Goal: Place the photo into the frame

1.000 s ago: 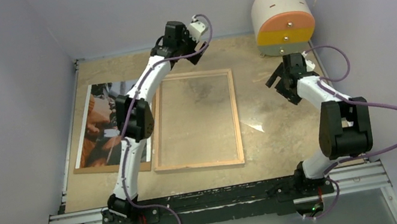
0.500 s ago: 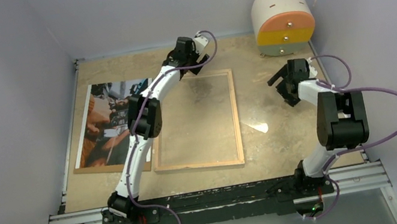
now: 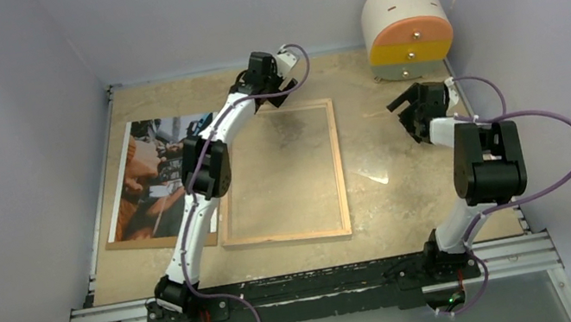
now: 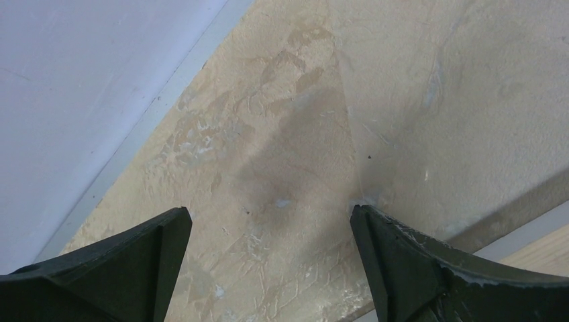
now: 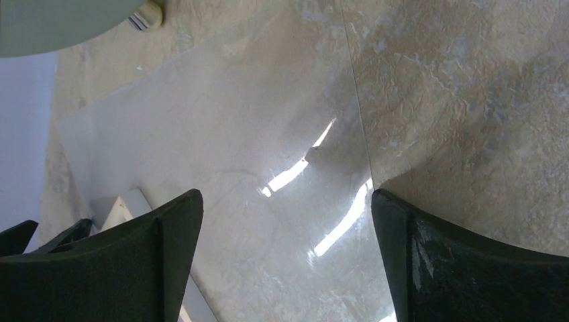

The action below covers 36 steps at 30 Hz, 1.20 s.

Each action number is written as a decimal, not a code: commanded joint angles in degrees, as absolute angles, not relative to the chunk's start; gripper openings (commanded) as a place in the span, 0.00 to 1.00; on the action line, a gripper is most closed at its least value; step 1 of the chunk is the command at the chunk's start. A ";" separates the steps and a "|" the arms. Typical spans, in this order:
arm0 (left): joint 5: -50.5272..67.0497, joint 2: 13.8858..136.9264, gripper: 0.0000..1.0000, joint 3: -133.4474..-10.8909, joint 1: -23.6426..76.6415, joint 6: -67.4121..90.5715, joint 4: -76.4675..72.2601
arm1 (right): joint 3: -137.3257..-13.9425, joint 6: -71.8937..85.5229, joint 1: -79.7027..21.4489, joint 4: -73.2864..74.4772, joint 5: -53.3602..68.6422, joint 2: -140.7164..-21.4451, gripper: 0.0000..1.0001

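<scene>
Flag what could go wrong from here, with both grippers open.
The clear sheet ahead of the right gripper is nearly invisible; descending could scrape or crack it. The photo lies flat on the board, with the left arm overhanging its edge; pinching it may crease the print.

So the photo is lying flat, picture side up, at the left of the desk. It's a glossy print with a white border and dark, bluish and reddish-brown patches, sitting on a brown board. Just right of it the frame lies flat mid-desk, long side running near to far, with its thin light-wood rim up and the desk showing through.
</scene>
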State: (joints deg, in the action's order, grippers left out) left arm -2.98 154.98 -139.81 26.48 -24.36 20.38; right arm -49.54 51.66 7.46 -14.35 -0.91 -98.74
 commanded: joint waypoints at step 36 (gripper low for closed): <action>9.19 154.04 0.98 -132.66 28.21 -25.87 36.36 | -28.56 75.53 11.20 -67.74 43.59 -96.89 0.98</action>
State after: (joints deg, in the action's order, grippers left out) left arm 6.13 152.22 -136.14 26.17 -25.15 23.57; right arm -30.20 73.21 10.22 -59.24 35.24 -98.24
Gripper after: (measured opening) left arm 0.986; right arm 0.977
